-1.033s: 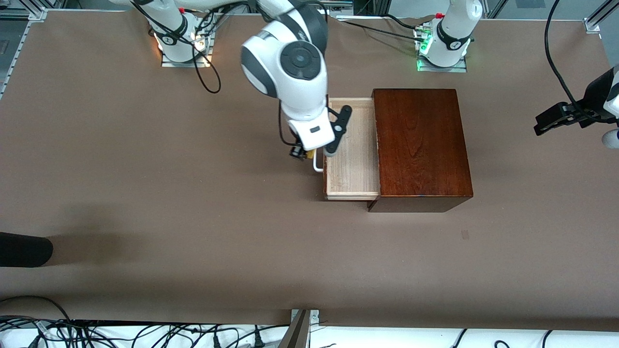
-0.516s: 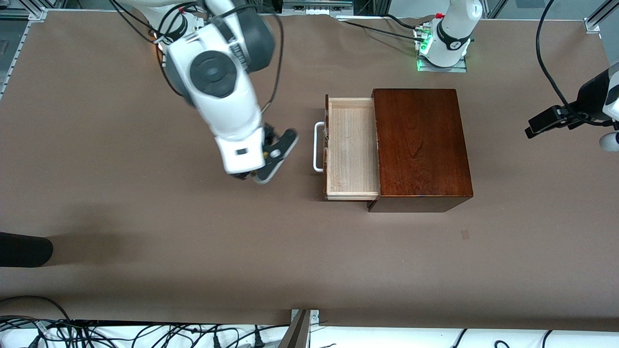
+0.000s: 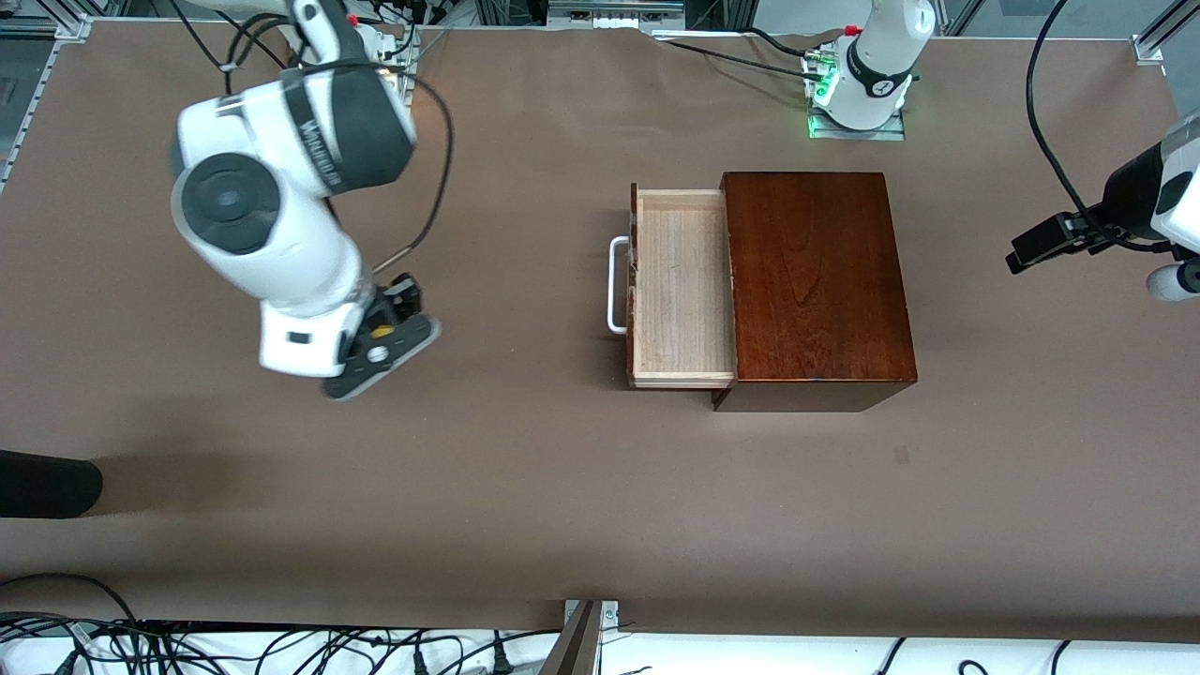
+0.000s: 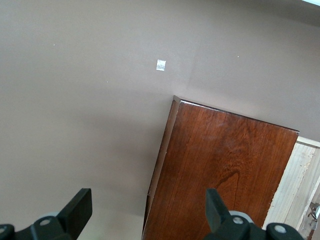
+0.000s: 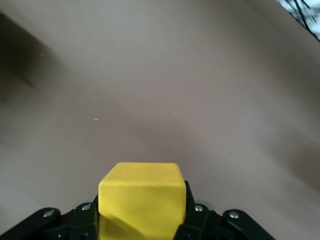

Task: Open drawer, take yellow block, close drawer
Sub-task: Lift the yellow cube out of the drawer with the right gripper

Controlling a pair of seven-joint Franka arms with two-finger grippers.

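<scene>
I am clamping the yellow block in my right gripper over bare table toward the right arm's end; probably light, rigid, best pinched on flat sides. The drawer is standing open, handle free. My left gripper is waiting, spread wide, above the box.

Bare table around the open drawer's handle.

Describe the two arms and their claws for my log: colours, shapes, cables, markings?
Both arms are glossy white with dark grey joint bands. The right arm has a round grey joint cap, lettering on a band and black cables looping along it. Its right claw is black with silver screws. The left arm trails a black cable; the left claw has black fingers. Green light glows at the left base.
</scene>
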